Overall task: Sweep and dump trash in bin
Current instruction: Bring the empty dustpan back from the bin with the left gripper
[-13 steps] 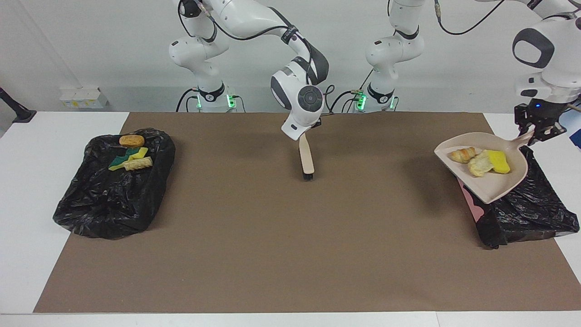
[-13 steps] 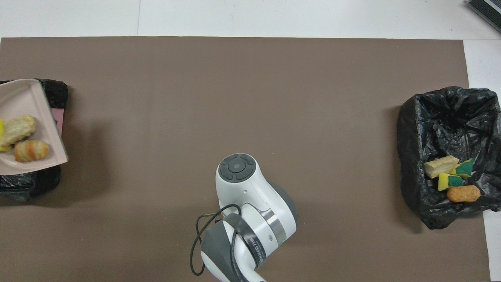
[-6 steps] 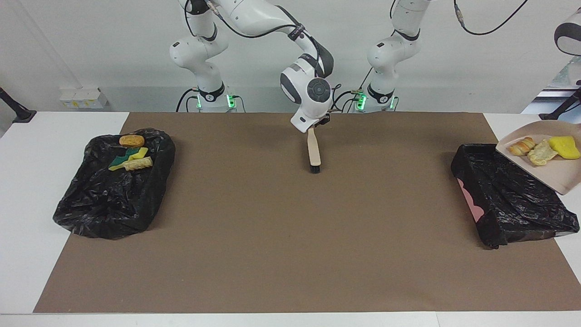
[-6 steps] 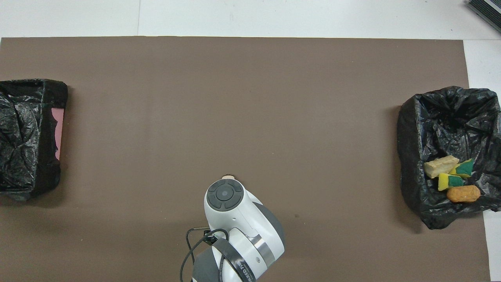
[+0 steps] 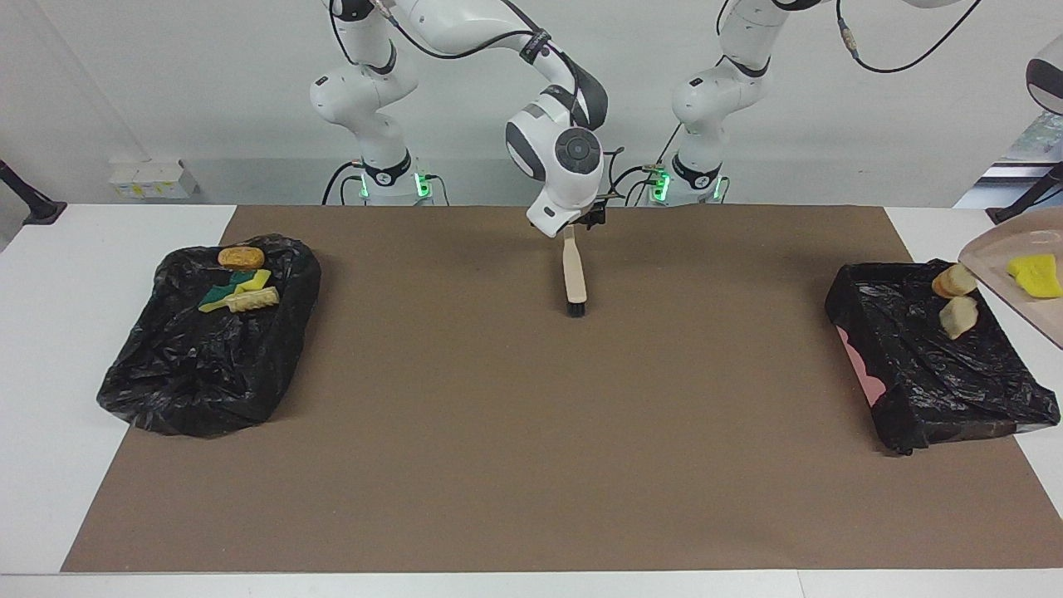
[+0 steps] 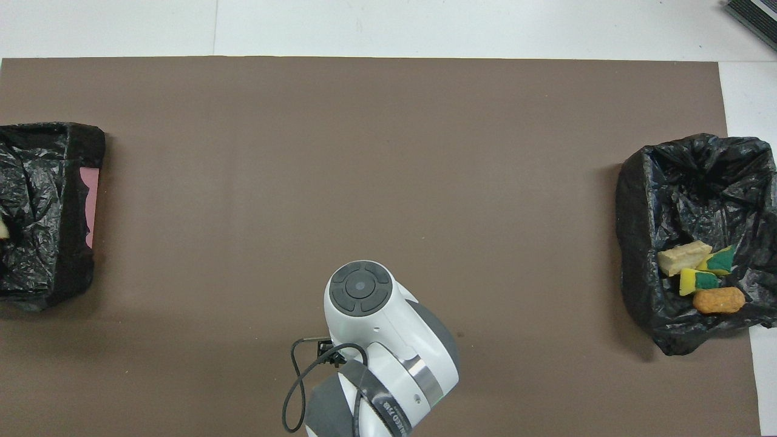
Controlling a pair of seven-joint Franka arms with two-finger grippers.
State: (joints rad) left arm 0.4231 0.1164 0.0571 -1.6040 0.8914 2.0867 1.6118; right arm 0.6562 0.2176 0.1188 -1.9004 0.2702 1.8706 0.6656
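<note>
Right end effector [image 5: 584, 224] low over mid desk [image 5: 498, 432], at handle tip of brush [image 5: 573, 281]; gripping or let go, cannot tell. Left end effector out of frame, closed. Dustpan [image 5: 996, 249] tilted over black-lined bin [image 5: 913, 365] at left arm's end. Yellow sponge [image 5: 1032, 276] on pan, two bread lumps [image 5: 953, 282] at bin liner. Four trash bits [image 5: 241, 286] in second bin [image 5: 199, 382] at right arm's end, well apart from right end effector.

Plain white wall [image 5: 166, 83], white table [image 5: 50, 332] under a brown mat [image 5: 531, 415], even light.
</note>
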